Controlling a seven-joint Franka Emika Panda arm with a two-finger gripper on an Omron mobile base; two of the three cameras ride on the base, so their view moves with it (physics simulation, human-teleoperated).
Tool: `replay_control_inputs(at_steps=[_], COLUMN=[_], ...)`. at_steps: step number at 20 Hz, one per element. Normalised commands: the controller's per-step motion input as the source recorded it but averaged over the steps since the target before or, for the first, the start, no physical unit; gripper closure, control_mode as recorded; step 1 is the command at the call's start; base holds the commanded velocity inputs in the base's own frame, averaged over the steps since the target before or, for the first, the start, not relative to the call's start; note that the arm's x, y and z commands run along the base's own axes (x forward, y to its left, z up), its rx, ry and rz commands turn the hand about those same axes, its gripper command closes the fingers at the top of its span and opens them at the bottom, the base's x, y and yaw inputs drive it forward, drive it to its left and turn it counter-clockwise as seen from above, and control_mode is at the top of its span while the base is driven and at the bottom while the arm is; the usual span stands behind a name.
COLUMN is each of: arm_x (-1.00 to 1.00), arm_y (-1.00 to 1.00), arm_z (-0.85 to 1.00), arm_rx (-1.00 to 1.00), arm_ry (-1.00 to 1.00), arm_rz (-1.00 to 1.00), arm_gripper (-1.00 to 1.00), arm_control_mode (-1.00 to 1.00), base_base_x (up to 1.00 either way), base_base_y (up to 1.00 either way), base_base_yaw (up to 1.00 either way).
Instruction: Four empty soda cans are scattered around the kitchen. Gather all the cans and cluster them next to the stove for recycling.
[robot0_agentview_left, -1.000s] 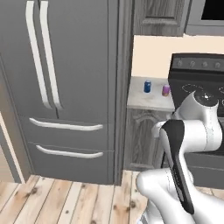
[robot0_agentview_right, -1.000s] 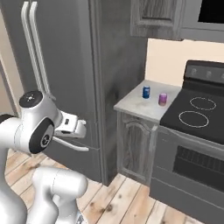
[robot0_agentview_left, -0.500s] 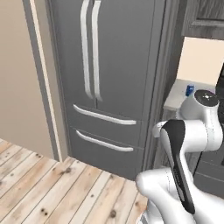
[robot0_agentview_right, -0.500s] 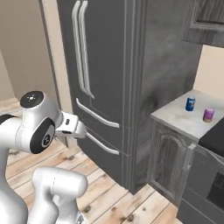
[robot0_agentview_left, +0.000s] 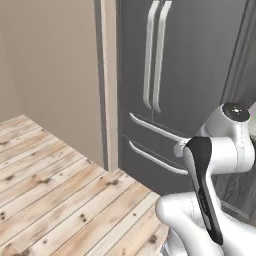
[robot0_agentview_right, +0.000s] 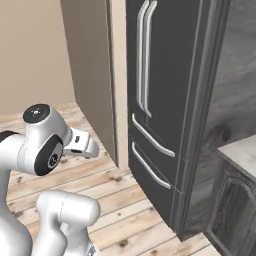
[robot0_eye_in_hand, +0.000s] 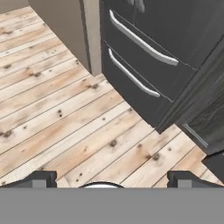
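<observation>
Plank floor (robot0_eye_in_hand: 65, 118), dark fridge (robot0_eye_in_hand: 153, 57) ahead, claw (robot0_eye_in_hand: 111, 178) spread wide

gripper (robot0_eye_in_hand: 111, 178) wide apart (empty) | plank floor (robot0_eye_in_hand: 57, 113) | fridge drawers (robot0_eye_in_hand: 144, 70)

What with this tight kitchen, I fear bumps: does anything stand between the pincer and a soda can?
Cannot be judged from here. The open pincer faces bare plank floor; the dark fridge stands beyond, beside a beige wall panel.
</observation>
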Motion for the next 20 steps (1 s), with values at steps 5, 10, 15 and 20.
replay_control_inputs(at_steps=[5,10,15,20], arm_x=[0.00,0.00,0.00,0.00], arm_y=[0.00,0.00,0.00,0.00], arm_z=[0.00,0.00,0.00,0.00], arm_rx=[0.00,0.00,0.00,0.00], arm_ry=[0.00,0.00,0.00,0.00], arm_rz=[0.00,0.00,0.00,0.00], arm_gripper=[-1.00,-1.00,-1.00,-1.00], arm_control_mode=[1.00,1.00,1.00,1.00], base_base_x=[0.00,0.42,0.98,1.00], base_base_y=[0.06,0.00,-0.05,-0.10], base_base_yaw=[0.50,0.44,0.23,0.16])
